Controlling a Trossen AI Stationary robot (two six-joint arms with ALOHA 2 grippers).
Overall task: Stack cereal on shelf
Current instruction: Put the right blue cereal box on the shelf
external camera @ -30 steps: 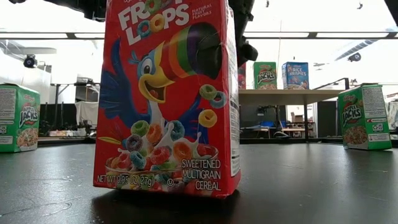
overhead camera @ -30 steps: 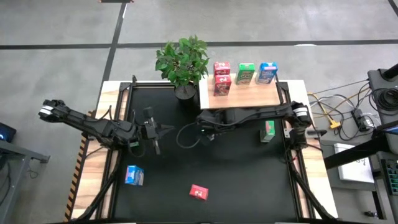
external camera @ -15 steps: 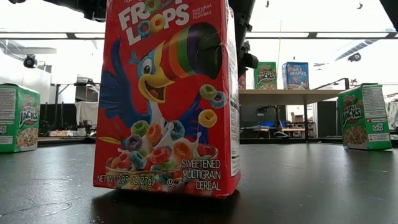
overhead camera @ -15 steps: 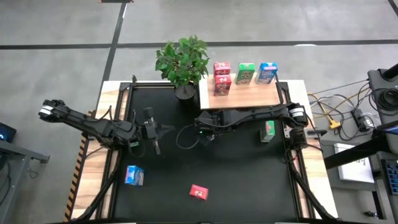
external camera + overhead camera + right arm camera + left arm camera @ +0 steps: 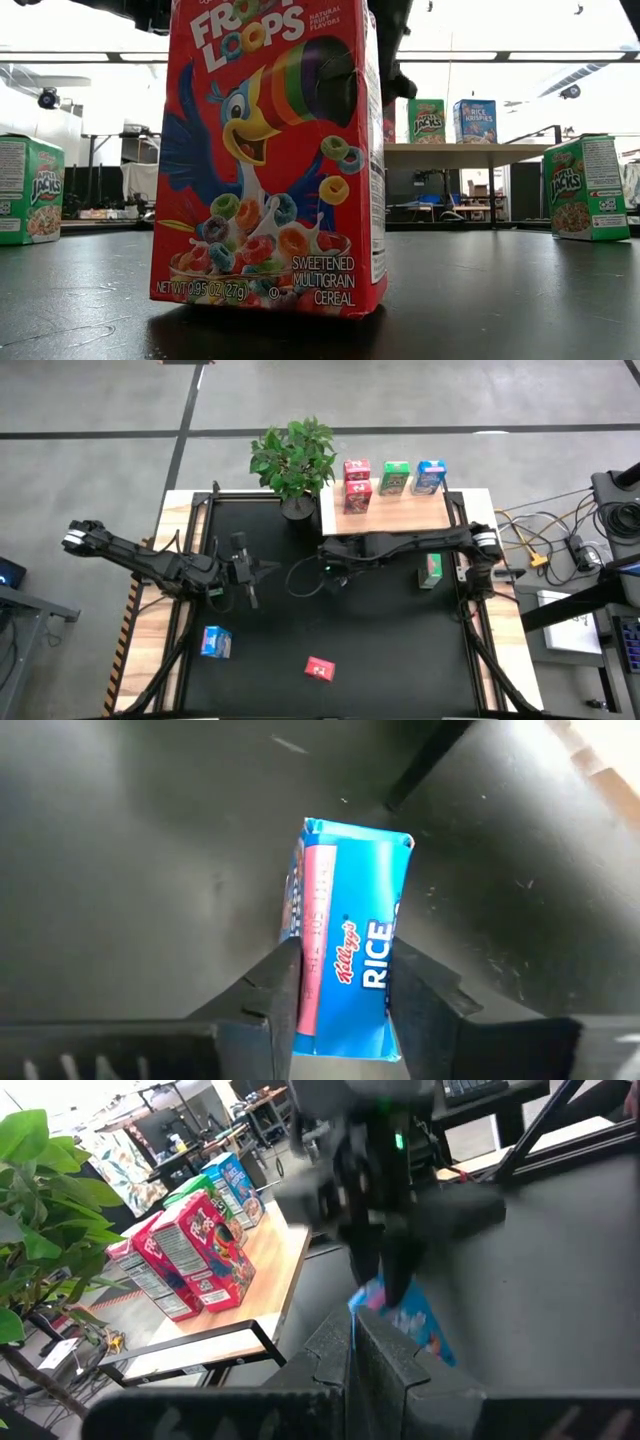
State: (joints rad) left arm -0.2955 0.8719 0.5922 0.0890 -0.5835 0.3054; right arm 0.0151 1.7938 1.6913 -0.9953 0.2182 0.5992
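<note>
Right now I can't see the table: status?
Right gripper jaws around blue box mid-table. Left gripper shut, idle. Four boxes on shelf. Plant beside shelf.

Blue box [image 5: 345, 935] under right hand [image 5: 340, 985], its lower print hidden.

Shelf [image 5: 400, 515] bears four cereal boxes [image 5: 395, 478].

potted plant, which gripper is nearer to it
Right. The right gripper sits just in front of the potted plant, fingers either side of a blue cereal box; the left gripper is farther to the plant's left.
</note>
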